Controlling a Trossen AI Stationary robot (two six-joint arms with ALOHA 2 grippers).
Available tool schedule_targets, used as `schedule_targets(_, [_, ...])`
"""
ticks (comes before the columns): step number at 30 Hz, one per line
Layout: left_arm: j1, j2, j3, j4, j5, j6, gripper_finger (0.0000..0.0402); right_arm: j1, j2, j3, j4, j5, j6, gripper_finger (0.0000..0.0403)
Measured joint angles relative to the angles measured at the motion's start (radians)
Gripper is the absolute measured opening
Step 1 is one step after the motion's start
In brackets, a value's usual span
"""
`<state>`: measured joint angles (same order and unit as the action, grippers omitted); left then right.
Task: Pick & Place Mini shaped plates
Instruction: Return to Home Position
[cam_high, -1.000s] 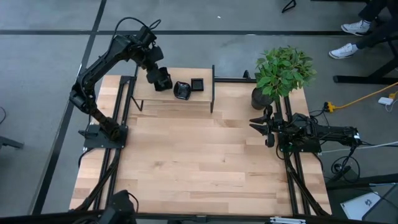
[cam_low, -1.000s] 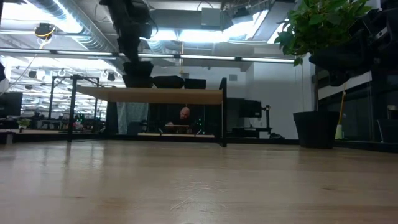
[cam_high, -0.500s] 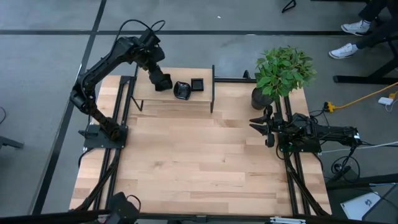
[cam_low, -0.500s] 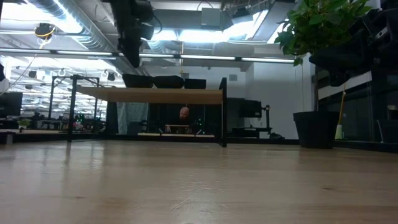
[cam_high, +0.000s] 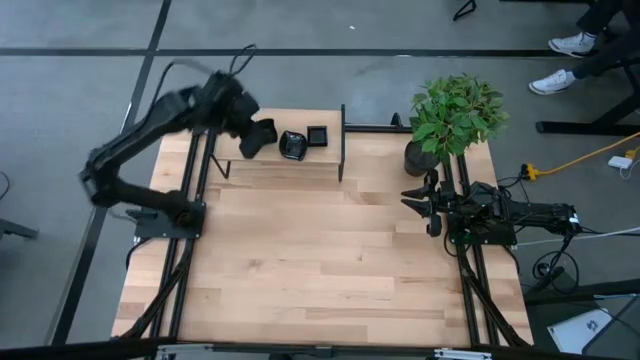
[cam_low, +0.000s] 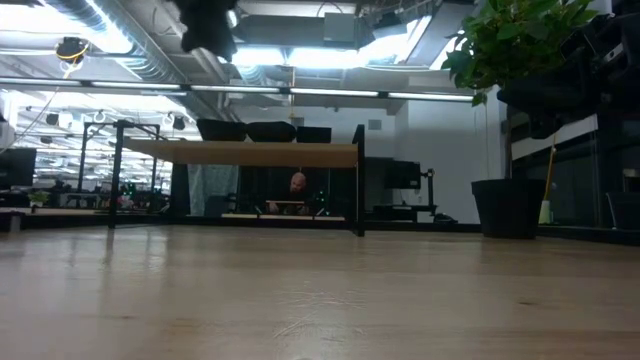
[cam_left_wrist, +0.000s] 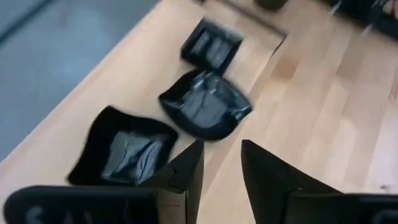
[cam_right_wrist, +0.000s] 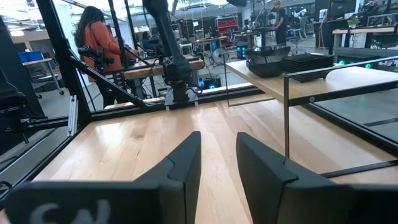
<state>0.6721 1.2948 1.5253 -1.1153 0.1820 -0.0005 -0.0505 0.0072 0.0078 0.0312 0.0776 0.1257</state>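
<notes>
Three glossy black mini plates lie flat in a row on a raised wooden shelf (cam_high: 285, 162) at the table's far left: a wavy-edged one (cam_high: 261, 136) (cam_left_wrist: 121, 146), a rounded one (cam_high: 292, 146) (cam_left_wrist: 205, 109) and a small square one (cam_high: 317, 135) (cam_left_wrist: 211, 45). In the low view they show as dark shapes (cam_low: 222, 130) on the shelf top. My left gripper (cam_high: 238, 108) (cam_left_wrist: 222, 155) hangs open high above the wavy-edged plate and touches nothing. My right gripper (cam_high: 418, 205) (cam_right_wrist: 217, 152) waits open at the table's right side.
A potted green plant (cam_high: 452, 115) in a dark pot (cam_low: 505, 208) stands at the far right corner, just beyond my right gripper. The shelf's black frame posts (cam_high: 342, 140) rise from the table. Bare wood (cam_high: 320, 260) fills the middle and near part. People show in the room behind.
My left gripper has let go of the wavy-edged plate and risen quickly, drawing back toward the table's far left edge. The plate has stayed flat on the shelf beside the other two. The right arm has kept still.
</notes>
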Motion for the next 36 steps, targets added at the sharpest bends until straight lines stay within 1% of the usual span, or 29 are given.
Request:
schedule_targets(3, [-0.083, -0.152, -0.188, 0.177, -0.053, -0.085, 0.0101, 0.000, 0.000, 0.000, 0.000, 0.000, 0.000, 0.0103])
schedule_targets(8, [-0.209, -0.362, -0.508, 0.497, -0.063, -0.233, 0.0099, 0.000, 0.000, 0.000, 0.000, 0.000, 0.000, 0.0103])
schedule_targets(11, [-0.284, -0.436, -0.670, 0.664, -0.066, -0.302, 0.0101, 0.000, 0.000, 0.000, 0.000, 0.000, 0.000, 0.0103])
schedule_targets(14, [-0.346, -0.472, -0.798, 0.774, -0.064, -0.372, 0.0102, 0.000, 0.000, 0.000, 0.000, 0.000, 0.000, 0.0103])
schedule_targets(16, [-0.378, -0.480, -0.866, 0.804, -0.065, -0.403, 0.0101, 0.000, 0.000, 0.000, 0.000, 0.000, 0.000, 0.0103])
schedule_targets(20, [-0.423, -0.479, -0.964, 0.802, -0.066, -0.410, 0.0098, 0.000, 0.000, 0.000, 0.000, 0.000, 0.000, 0.0103])
schedule_targets(23, [-0.455, -0.481, -1.031, 0.802, -0.069, -0.447, 0.0100, 0.000, 0.000, 0.000, 0.000, 0.000, 0.000, 0.0103])
schedule_targets(27, [-0.485, -0.503, -1.132, 0.909, -0.140, -0.435, 0.0102, 0.000, 0.000, 0.000, 0.000, 0.000, 0.000, 0.0103])
schedule_targets(30, [-0.482, -0.534, -1.207, 1.003, -0.084, -0.405, 0.0100, 0.000, 0.000, 0.000, 0.000, 0.000, 0.000, 0.0103])
schedule_targets(33, [-0.441, -0.587, -1.272, 1.117, -0.039, -0.381, 0.0098, 0.000, 0.000, 0.000, 0.000, 0.000, 0.000, 0.0103])
schedule_targets(36, [-0.409, -0.639, -1.328, 1.231, -0.018, -0.310, 0.0099, 0.000, 0.000, 0.000, 0.000, 0.000, 0.000, 0.0103])
